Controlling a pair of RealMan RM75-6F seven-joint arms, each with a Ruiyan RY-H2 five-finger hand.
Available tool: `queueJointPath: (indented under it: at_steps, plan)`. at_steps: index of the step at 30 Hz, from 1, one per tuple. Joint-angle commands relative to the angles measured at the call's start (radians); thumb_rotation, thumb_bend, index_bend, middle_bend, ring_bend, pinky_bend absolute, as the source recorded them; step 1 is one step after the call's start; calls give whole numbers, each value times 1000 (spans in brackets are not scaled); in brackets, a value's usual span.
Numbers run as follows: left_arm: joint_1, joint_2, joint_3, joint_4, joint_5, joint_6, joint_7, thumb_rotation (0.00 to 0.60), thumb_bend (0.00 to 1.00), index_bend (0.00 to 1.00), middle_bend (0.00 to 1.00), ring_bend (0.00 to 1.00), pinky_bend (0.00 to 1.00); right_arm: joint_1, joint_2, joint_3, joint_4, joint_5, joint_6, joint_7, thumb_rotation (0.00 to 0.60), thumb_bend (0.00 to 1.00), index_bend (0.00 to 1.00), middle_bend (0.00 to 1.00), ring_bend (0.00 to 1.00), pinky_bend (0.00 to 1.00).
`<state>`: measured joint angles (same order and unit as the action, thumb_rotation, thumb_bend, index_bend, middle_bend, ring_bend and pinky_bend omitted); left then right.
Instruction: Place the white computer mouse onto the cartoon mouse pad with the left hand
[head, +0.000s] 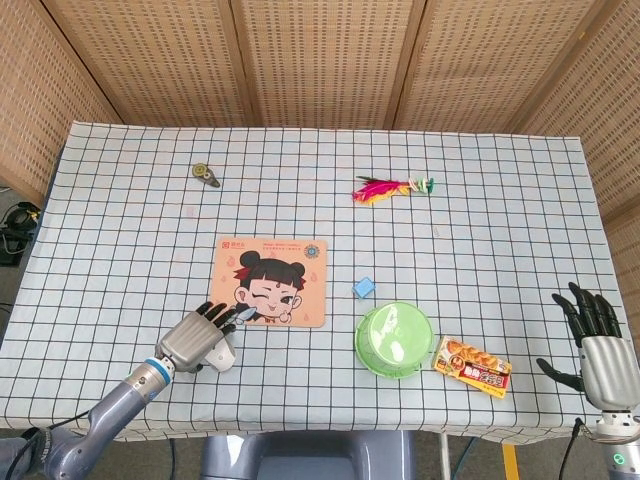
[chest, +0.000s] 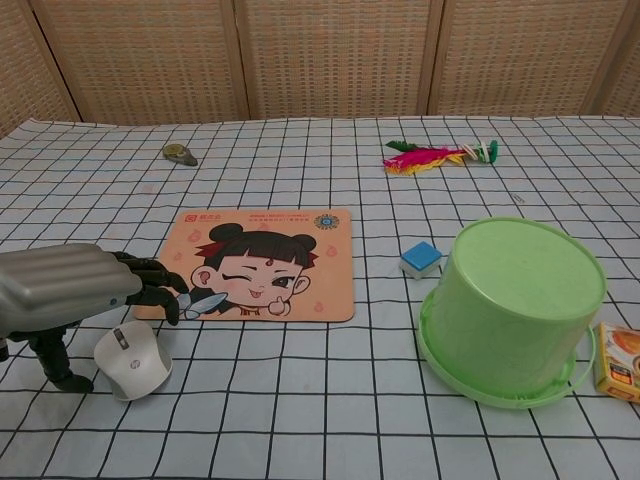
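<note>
The glossy white computer mouse (chest: 131, 361) with a grey scroll wheel sits on the checkered tablecloth (chest: 330, 400), just off the cartoon mouse pad's (chest: 255, 264) near-left corner, wheel end pointing away-left. The left hand (chest: 70, 290) hovers over it, fingers spread, gripping nothing. The right hand (head: 596, 345) rests open.

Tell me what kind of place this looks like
Probably a robot test or data-collection setup, not a home: a table under a checked cloth, woven screens closing it in, and unrelated props laid out, such as a cartoon mouse pad, an upturned green bucket and a feather shuttlecock.
</note>
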<state>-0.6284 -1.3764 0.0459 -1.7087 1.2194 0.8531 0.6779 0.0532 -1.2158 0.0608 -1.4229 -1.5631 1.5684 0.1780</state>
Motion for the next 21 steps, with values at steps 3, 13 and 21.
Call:
queueJointPath:
  at_steps: [3,13,21]
  plan:
    - [-2,-16,8,17,-2,8,-4,600,175,323,135,96,158,0,0,1,0,0,1,0,600,75,145,0,0,0]
    - [15,-50,20,57,87,79,-49,600,339,503,281,219,265,0,-1,2,4,2,1,4,600,75,145,0,0,0]
    - [-14,-29,26,114,222,90,-117,600,358,544,307,237,284,3,-5,6,14,18,-17,4,600,75,145,0,0,0]
